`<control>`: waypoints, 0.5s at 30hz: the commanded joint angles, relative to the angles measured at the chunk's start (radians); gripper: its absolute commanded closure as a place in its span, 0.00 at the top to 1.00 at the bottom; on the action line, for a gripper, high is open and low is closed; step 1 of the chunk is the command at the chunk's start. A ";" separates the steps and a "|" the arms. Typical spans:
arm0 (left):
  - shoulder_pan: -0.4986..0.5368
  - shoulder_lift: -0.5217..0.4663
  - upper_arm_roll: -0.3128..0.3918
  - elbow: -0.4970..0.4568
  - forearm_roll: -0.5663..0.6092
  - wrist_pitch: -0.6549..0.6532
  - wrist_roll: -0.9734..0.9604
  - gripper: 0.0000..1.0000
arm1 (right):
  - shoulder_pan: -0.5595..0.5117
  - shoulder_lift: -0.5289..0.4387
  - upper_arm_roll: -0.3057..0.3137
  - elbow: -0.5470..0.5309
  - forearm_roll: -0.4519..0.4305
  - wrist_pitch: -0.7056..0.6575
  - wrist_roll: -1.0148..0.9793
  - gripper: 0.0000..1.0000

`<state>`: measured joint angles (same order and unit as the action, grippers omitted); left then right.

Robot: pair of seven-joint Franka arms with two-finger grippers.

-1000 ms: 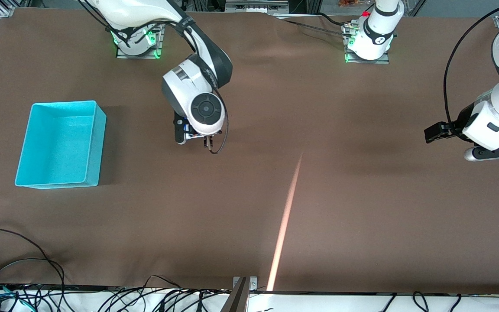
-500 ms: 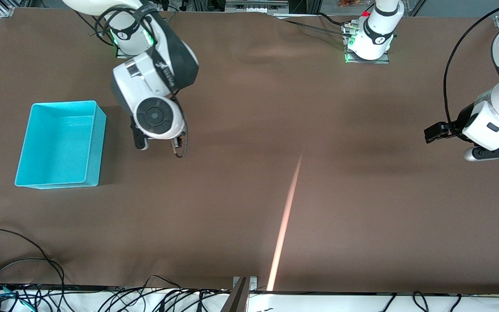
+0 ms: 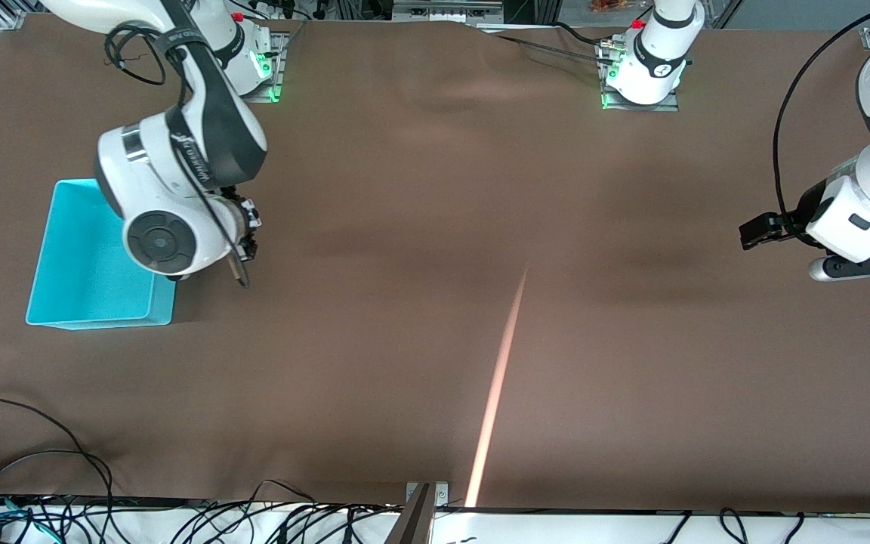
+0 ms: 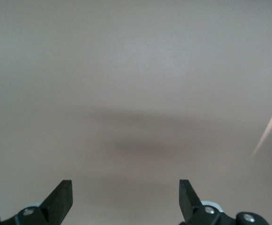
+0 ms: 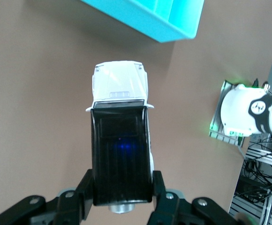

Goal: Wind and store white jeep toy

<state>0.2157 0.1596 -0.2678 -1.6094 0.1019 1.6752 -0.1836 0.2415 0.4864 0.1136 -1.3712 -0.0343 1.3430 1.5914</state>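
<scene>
Right gripper (image 5: 122,206) clamped on the rear of the jeep (image 5: 119,136), carried in the air just beside the bin (image 3: 80,264) corner and not yet over it; risk as I judge it: a release here drops the jeep on the table (image 3: 480,227) outside the wall, or the toy clips the rim. Left gripper (image 4: 125,199) waits with jaws wide and empty at its own end. Surface is a plain brown cloth with a light streak; cables along the front edge.

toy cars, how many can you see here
1. The white jeep toy is clamped in the right gripper, up in the air beside the cyan bin. In the front view the arm hides it; the left gripper holds nothing.
</scene>
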 commanded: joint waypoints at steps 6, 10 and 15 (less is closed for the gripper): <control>-0.004 0.012 -0.004 0.028 0.022 -0.023 0.015 1.00 | -0.014 -0.043 -0.058 0.011 0.016 -0.031 -0.114 0.00; -0.004 0.012 -0.004 0.028 0.022 -0.025 0.015 1.00 | -0.024 -0.063 -0.074 -0.003 0.019 -0.022 -0.146 0.00; -0.004 0.014 -0.004 0.028 0.022 -0.025 0.015 1.00 | -0.079 -0.242 -0.071 -0.201 0.025 0.077 -0.270 0.00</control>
<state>0.2156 0.1599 -0.2678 -1.6094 0.1019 1.6752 -0.1836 0.2086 0.4288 0.0432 -1.3851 -0.0342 1.3498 1.4364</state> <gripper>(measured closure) 0.000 0.471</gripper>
